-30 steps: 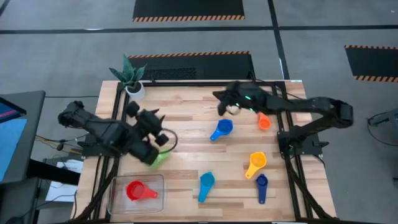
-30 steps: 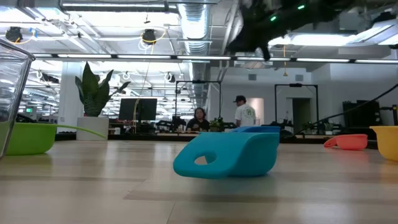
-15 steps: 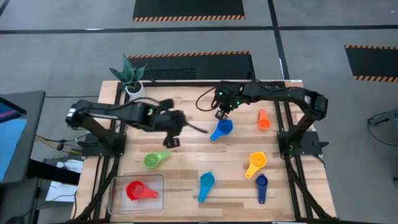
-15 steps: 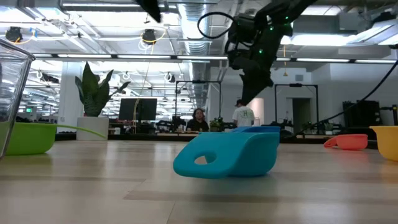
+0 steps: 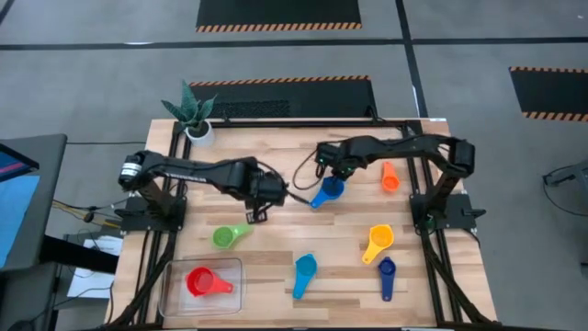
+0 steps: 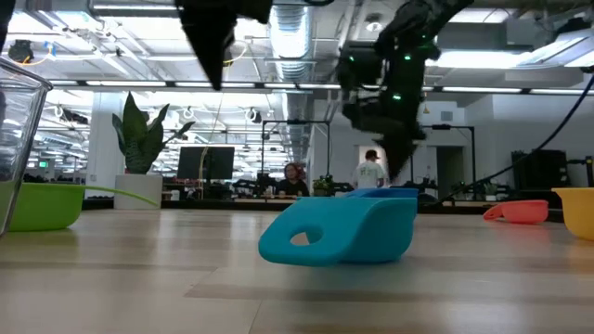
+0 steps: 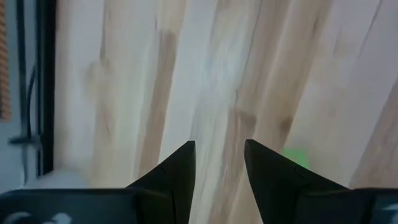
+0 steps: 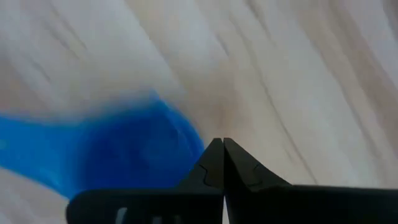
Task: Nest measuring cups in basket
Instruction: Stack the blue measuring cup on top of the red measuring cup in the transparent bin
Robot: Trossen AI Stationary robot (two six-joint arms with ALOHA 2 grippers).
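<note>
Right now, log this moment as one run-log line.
stage: cup pickup | right gripper: shut, at medium blue cup | left gripper: open, empty, mid-table | red cup: in basket | others: on table

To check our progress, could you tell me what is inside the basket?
The clear basket holds only the red measuring cup, handle pointing right. Nothing is visibly nested in it.
</note>
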